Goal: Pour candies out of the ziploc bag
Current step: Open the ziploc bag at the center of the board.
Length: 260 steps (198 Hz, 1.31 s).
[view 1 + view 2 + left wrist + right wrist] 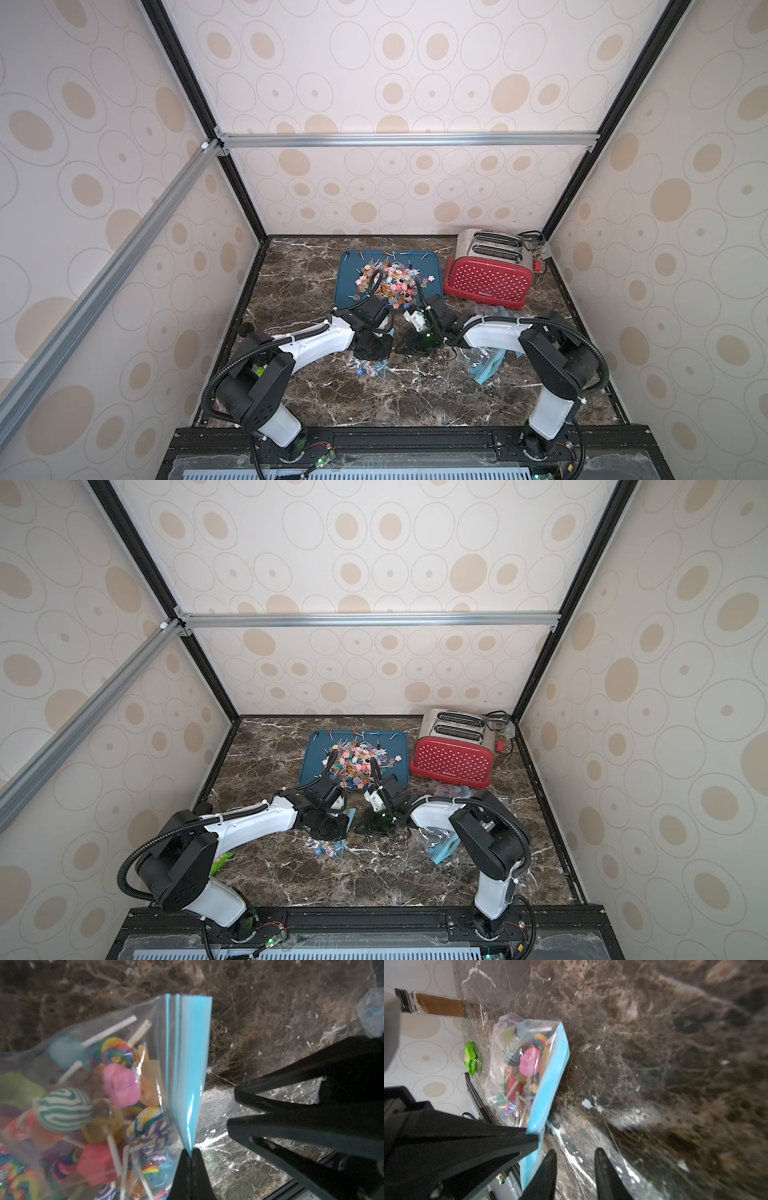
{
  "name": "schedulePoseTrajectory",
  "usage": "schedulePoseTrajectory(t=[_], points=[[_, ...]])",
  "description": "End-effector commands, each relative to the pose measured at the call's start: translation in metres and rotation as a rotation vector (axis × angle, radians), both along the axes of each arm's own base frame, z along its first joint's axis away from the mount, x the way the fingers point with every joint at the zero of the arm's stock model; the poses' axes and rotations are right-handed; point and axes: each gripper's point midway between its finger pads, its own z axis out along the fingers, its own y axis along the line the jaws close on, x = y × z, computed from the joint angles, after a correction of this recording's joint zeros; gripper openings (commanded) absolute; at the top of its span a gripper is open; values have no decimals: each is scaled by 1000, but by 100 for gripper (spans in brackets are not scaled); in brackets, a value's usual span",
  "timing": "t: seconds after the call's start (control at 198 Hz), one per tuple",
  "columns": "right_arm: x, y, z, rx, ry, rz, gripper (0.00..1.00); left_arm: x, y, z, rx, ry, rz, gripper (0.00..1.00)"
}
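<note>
A clear ziploc bag (158,1043) with a blue zip strip (191,1064) holds several candies (120,1084), small coloured lollipops on white sticks. My left gripper (190,1152) is shut partway along the blue strip. In both top views the bag (370,370) (328,848) hangs low under that gripper, near the marble table. My right gripper (575,1152) stands open just beside the strip (550,1084), with only table between its fingers. Its fingertips (235,1089) also show in the left wrist view, a short way from the bag.
A blue tray (349,266) behind the grippers carries a pile of loose candies (390,284). A red toaster (486,278) stands at the back right. Another clear bag (484,365) lies under the right arm. A green packet (472,1059) lies near the left table edge.
</note>
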Motion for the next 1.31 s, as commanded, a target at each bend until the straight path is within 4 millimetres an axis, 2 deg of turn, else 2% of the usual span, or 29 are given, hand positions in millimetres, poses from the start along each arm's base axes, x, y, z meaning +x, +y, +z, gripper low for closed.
schedulePoseTrajectory(t=[0.0, 0.282, 0.625, 1.306], points=[[6, 9, 1, 8, -5, -5, 34, -1, -4, 0, -13, 7, -5, 0], [14, 15, -3, 1, -3, -5, 33, -2, -4, -1, -13, 8, -5, 0], [13, 17, -10, -8, 12, -4, 33, -2, -4, -1, -10, 7, -6, 0], [13, 22, -10, -9, 15, 9, 33, -3, -2, -3, -2, 9, -7, 0]])
